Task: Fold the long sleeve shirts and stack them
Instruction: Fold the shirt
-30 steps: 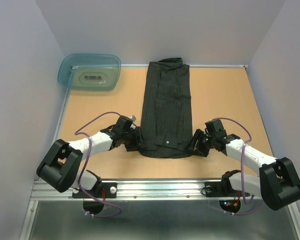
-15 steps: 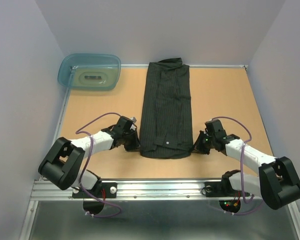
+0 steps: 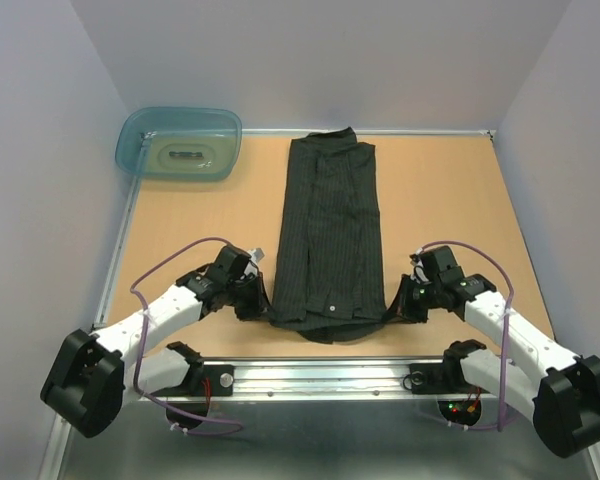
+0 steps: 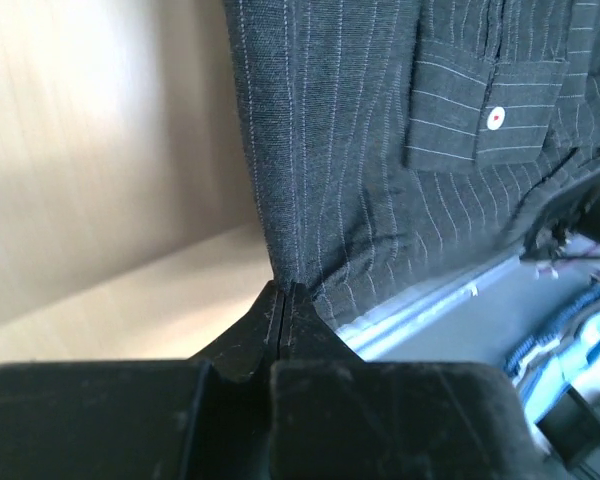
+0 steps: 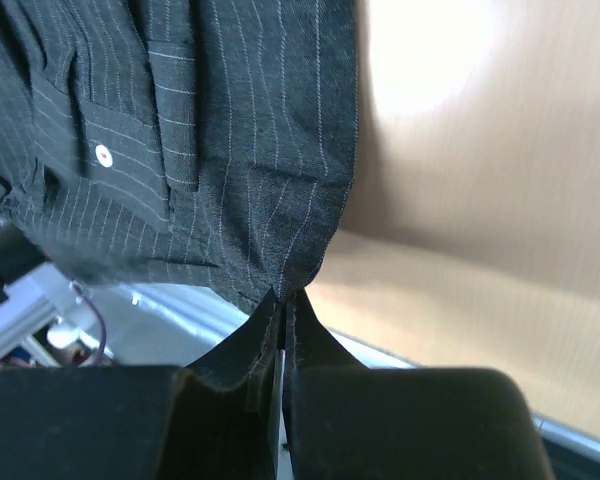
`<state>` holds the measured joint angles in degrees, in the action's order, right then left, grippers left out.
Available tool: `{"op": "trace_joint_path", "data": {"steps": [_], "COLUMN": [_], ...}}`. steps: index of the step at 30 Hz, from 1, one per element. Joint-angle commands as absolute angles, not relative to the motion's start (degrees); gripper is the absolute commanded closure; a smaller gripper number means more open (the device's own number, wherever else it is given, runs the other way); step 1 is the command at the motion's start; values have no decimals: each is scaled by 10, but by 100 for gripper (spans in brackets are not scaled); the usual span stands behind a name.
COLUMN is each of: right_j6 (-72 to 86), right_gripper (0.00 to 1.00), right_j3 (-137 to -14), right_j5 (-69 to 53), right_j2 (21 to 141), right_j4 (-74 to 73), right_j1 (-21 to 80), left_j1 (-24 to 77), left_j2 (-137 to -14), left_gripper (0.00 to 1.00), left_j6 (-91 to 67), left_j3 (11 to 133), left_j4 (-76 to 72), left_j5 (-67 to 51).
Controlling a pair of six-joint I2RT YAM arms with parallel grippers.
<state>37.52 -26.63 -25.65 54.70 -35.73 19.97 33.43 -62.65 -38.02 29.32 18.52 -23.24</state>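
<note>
Pinching the black pinstriped shirt [image 3: 325, 235] with left hand [image 3: 259, 301], shut tight on its near left corner; clamping the near right corner likewise with right hand [image 3: 394, 305]. Stretched lengthwise along the desk [image 3: 200, 215] right of the teal tub [image 3: 179, 143], collar end level with it

The shirt [image 3: 327, 235] is being seen in dark charcoal, lined with thin pale pinstripes and dotted with small white buttons [image 4: 494, 118]. The table [image 3: 190, 215] is being shown in light wood tan, the tub [image 3: 130, 145] in translucent teal, the arms [image 3: 165, 308] in white and black.
</note>
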Motion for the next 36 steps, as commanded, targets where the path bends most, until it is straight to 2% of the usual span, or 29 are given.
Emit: {"op": "trace_joint_path", "data": {"steps": [1, 6, 14, 20, 28, 36], "right_j6": [362, 360, 325, 299, 288, 280], "right_gripper": [100, 99, 99, 99, 99, 100], "right_j3": [-309, -372, -544, -649, -805, -896], "right_j5": [-268, -235, -187, -188, -226, -231], "right_j2": [527, 553, 679, 781, 947, 1058], "right_j4": [-429, -430, -429, -418, -389, -374], "right_j1": [200, 200, 196, 158, 112, 84], "left_j1": [338, 336, 295, 229, 193, 180], "left_j2": [-573, -590, -688, -769, -897, -1027], "left_gripper": [100, 100, 100, 100, 100, 100], "left_j6": [-395, -402, -378, -358, -362, -339], "left_j3": [278, 342, 467, 576, 704, 812], "left_j4": [243, 244, 225, 209, 159, 148], "left_j5": [-256, -243, -242, -255, -258, -258]}}
